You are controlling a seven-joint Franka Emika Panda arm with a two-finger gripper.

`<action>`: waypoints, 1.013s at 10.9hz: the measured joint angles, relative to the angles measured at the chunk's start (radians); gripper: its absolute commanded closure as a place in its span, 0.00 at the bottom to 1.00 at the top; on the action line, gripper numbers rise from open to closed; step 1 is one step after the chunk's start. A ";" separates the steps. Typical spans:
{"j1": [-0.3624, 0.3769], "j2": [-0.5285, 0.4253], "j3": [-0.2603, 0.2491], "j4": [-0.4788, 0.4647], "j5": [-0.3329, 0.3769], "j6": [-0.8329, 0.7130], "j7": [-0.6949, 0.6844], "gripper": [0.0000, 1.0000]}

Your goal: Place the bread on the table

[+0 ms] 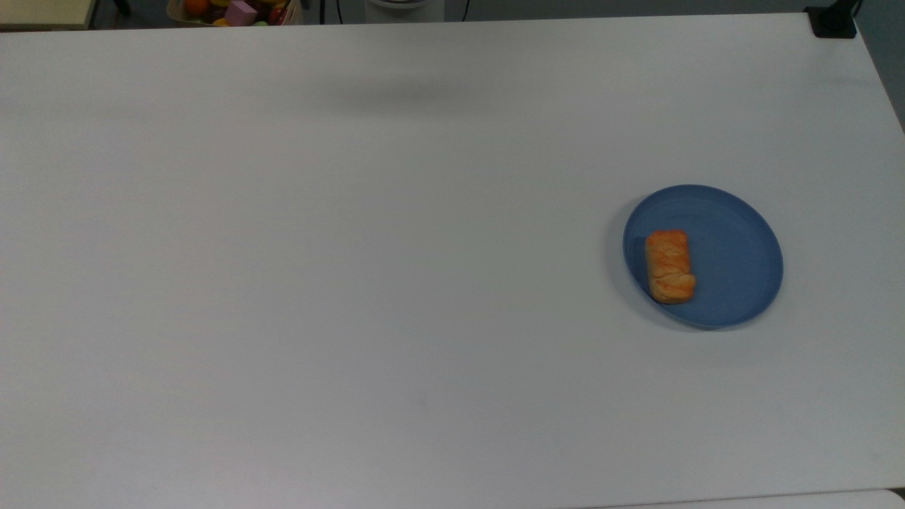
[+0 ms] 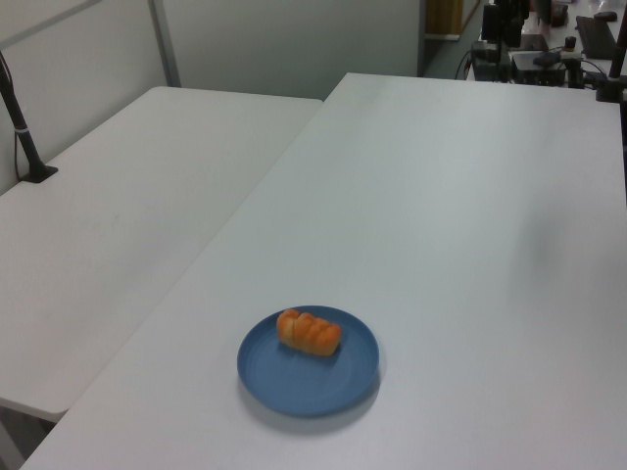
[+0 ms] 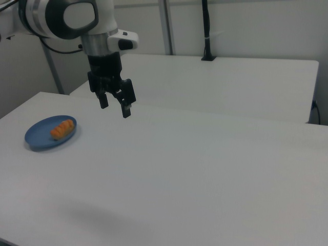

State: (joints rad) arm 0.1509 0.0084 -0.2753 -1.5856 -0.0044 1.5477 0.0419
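The bread [image 1: 669, 266] is a small golden-orange braided pastry lying on a round blue plate [image 1: 735, 233] at the top view's right. In the left view the bread [image 2: 309, 331] lies on the far half of the plate [image 2: 313, 377]. The right view has the bread [image 3: 62, 128] on the plate [image 3: 38, 138] at its left edge. My gripper [image 3: 115, 106] hangs in the air well above the white table [image 1: 353, 283], to the right of the plate in the right view, open, nothing between its fingers.
A second white table [image 2: 118, 215] adjoins on the left view's left, with a black pole clamp [image 2: 34, 171] on it. A box of colourful toys [image 1: 237, 10] sits beyond the top view's far edge. A black clamp [image 1: 833, 21] holds the far right corner.
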 measured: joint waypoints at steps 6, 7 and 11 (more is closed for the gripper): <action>-0.012 0.008 0.062 0.005 0.008 -0.033 0.003 0.00; -0.019 0.007 0.062 0.007 0.008 -0.033 0.003 0.00; -0.024 0.010 0.061 0.007 0.008 -0.033 0.003 0.00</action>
State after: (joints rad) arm 0.1271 0.0185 -0.2141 -1.5781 0.0040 1.5150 0.0446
